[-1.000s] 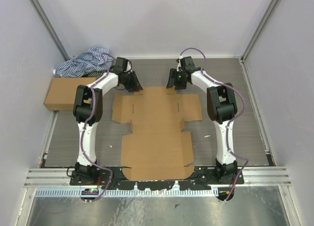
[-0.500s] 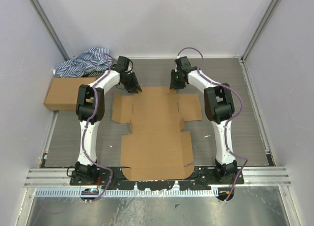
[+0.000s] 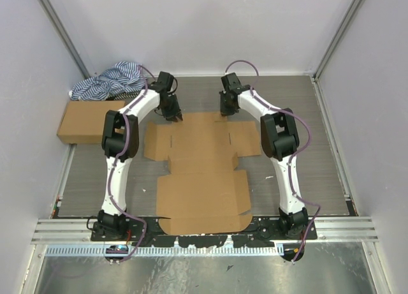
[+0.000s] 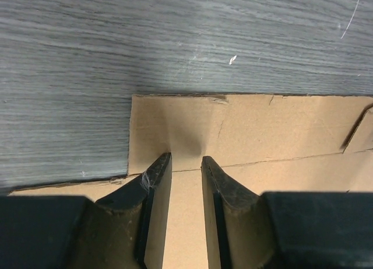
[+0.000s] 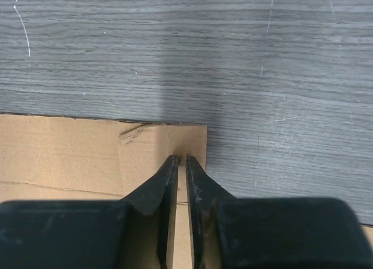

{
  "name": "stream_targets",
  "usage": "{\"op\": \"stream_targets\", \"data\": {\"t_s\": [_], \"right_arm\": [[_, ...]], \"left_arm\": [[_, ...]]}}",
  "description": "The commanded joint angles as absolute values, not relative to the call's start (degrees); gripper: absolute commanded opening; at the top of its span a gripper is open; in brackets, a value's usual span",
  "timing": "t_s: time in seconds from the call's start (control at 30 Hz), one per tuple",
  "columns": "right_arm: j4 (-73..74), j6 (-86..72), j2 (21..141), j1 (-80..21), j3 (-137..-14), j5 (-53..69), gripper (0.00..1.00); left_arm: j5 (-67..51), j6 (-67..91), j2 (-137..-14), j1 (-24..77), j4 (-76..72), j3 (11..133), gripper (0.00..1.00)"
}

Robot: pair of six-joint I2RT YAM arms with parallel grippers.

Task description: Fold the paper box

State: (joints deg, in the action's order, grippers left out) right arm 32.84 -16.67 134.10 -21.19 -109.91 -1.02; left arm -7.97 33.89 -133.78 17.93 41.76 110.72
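Note:
The paper box (image 3: pixel 203 173) lies flat and unfolded on the table, a plain brown creased sheet with side flaps. My left gripper (image 3: pixel 174 115) points down at the far-left corner of its top panel. In the left wrist view the left gripper (image 4: pixel 186 158) is open, with only flat cardboard (image 4: pixel 262 129) under the gap. My right gripper (image 3: pixel 224 111) is at the far-right corner of the same panel. In the right wrist view the right gripper (image 5: pixel 181 158) is drawn in to a thin slit over the cardboard (image 5: pixel 70 152), holding nothing.
A sealed oblong brown carton (image 3: pixel 86 120) sits at the left wall, and a blue-and-white striped cloth (image 3: pixel 108 80) is bunched behind it. Grey wood-grain table (image 3: pixel 306 147) surrounds the sheet, with walls close on three sides.
Both grippers have stayed almost in place at the box's far edge. The right gripper's jaws have closed from wide apart to a thin slit. The left jaws keep their gap.

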Motion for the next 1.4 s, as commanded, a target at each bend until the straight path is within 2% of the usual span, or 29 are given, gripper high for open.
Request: {"op": "stream_targets", "data": {"t_s": [0.0,0.27,0.4,0.5,0.87,1.37], "right_arm": [[38.3,-16.34,134.1,-22.02,-108.41,-5.34,0.21],[38.06,-15.53,126.77,-21.85,-109.08,-10.28,0.36],[38.12,-15.23,123.46,-21.55,-108.76,-10.85,0.54],[39.91,-14.68,122.28,-21.38,-109.97,-10.97,0.6],[45.44,-12.09,126.93,-21.36,-119.35,-8.47,0.6],[47.91,-12.58,136.47,-21.12,-127.31,-5.59,0.49]], "left_arm": [[-2.65,31.49,-134.92,17.97,49.85,108.9,0.37],[1.32,29.96,-126.84,17.84,50.59,108.83,0.43],[3.55,29.4,-122.79,17.66,51.58,108.54,0.45],[7.25,28.51,-119.14,17.62,51.27,107.08,0.46],[9.5,25.8,-113.37,17.61,51.98,104.53,0.47],[8.3,22.59,-110.74,17.65,52.19,103.27,0.49]]}}
